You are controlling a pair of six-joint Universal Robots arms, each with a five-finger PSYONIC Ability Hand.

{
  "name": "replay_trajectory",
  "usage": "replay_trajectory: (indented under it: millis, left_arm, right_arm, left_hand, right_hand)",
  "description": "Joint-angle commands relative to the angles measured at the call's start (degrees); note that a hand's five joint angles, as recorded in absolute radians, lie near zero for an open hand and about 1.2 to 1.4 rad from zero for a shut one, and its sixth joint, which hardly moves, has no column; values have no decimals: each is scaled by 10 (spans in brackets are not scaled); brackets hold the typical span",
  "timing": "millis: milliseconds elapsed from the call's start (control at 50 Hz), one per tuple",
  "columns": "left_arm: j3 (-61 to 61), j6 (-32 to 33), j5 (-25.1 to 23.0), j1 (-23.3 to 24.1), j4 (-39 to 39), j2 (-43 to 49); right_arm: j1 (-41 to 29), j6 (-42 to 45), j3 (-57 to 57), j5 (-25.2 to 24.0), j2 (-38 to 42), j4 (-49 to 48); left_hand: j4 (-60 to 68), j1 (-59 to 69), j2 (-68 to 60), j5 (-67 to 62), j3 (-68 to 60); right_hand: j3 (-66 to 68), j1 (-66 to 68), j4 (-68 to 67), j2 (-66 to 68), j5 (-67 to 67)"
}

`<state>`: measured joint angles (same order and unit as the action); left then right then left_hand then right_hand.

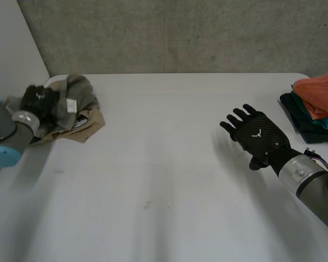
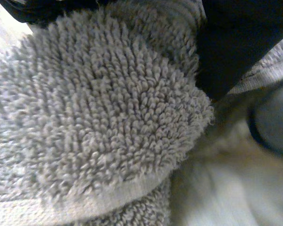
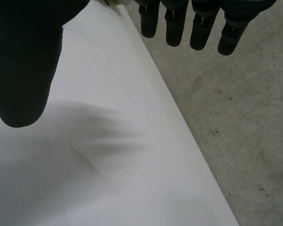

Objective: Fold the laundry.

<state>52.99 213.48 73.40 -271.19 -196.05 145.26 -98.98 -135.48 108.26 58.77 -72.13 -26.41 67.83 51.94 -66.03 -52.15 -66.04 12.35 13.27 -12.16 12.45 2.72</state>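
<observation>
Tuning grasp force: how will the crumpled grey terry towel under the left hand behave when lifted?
Likely floppy: the grey terry towel lies crumpled, so it should drape and sag. Its thick looped pile suggests good grip, not slippery. It may drag the beige cloth bunched against it.

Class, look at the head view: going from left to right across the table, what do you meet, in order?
Crumpled laundry pile → right hand, fingers straight → stack of folded cloths, orange on top.
</observation>
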Motion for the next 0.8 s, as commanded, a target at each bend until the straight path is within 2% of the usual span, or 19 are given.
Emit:
replay_trajectory:
  millis: [20, 100, 180, 220, 260, 280, 300, 360, 460, 500, 520, 580, 640, 660, 720, 800]
  left_arm:
    - [112, -75, 2, 61, -92, -175]
    - [147, -131, 2, 90, -122, -241]
    - [158, -173, 1, 105, -108, -274]
    - [162, -189, -4, 132, -84, -278]
    - [166, -195, -5, 166, -70, -280]
    - [170, -204, -5, 207, -62, -283]
    - [171, -210, -5, 224, -59, -284]
    - [177, -248, -4, 288, -59, -287]
    - [180, -303, -2, 357, -60, -264]
    - [172, -303, 2, 390, -62, -212]
    - [167, -302, 2, 399, -61, -193]
    - [148, -288, 3, 418, -52, -140]
    - [149, -271, 2, 424, -44, -139]
    - [154, -259, 3, 426, -39, -146]
    - [165, -246, 7, 425, -34, -181]
    - [212, -234, 36, 411, -32, -263]
  right_arm:
    - [1, -3, -1, 0, -1, -1]
    - [2, -7, -2, 3, -4, 0]
    - [9, -9, -2, 3, -8, 0]
    - [13, -9, -2, 3, -9, 0]
    - [20, -10, -3, 4, -11, 0]
    - [23, -10, -5, 6, -13, 0]
    - [25, -10, -6, 8, -14, 0]
    - [29, -20, -9, 34, -20, 0]
    - [31, -65, -20, 85, -23, 0]
    - [32, -90, -27, 98, -23, 1]
    - [32, -95, -28, 100, -23, 1]
    - [34, -117, -35, 104, -22, 3]
    - [42, -126, -38, 104, -22, 12]
    - [48, -130, -42, 104, -23, 21]
    - [53, -136, -51, 104, -25, 49]
    - [51, -138, -63, 102, -42, 100]
  left_hand:
    - [122, 281, -140, -178, -140]
    - [122, 281, -140, -178, -140]
    - [122, 281, -140, -178, -140]
    - [122, 281, -140, -178, -140]
    - [122, 281, -140, -178, -140]
    - [122, 281, -140, -178, -140]
    - [122, 281, -140, -178, -140]
    - [122, 281, -140, -178, -140]
    - [122, 281, -140, -178, -140]
    - [122, 281, -140, -178, -140]
    - [74, 232, -92, -130, -91]
    - [-331, -172, 313, 274, 313]
    - [-441, -282, 423, 384, 423]
    - [-550, -391, 532, 493, 532]
    - [-566, -407, 548, 509, 548]
    - [-563, -404, 545, 506, 545]
  right_hand:
    - [-23, -33, 22, -25, -27]
    - [-23, -33, 22, -25, -27]
    - [-23, -33, 22, -25, -27]
    - [-23, -33, 22, -25, -27]
    - [-23, -33, 22, -25, -27]
    - [-23, -33, 22, -25, -27]
    - [-23, -33, 22, -25, -27]
    - [-23, -33, 22, -25, -27]
    - [-23, -33, 22, -25, -27]
    - [-23, -33, 22, -25, -27]
    - [-23, -33, 22, -25, -27]
    - [-23, -33, 22, -25, -27]
    - [-23, -33, 22, -25, -27]
    - [-23, -33, 22, -25, -27]
    - [-23, -33, 22, -25, -27]
    - [-23, -33, 22, -25, -27]
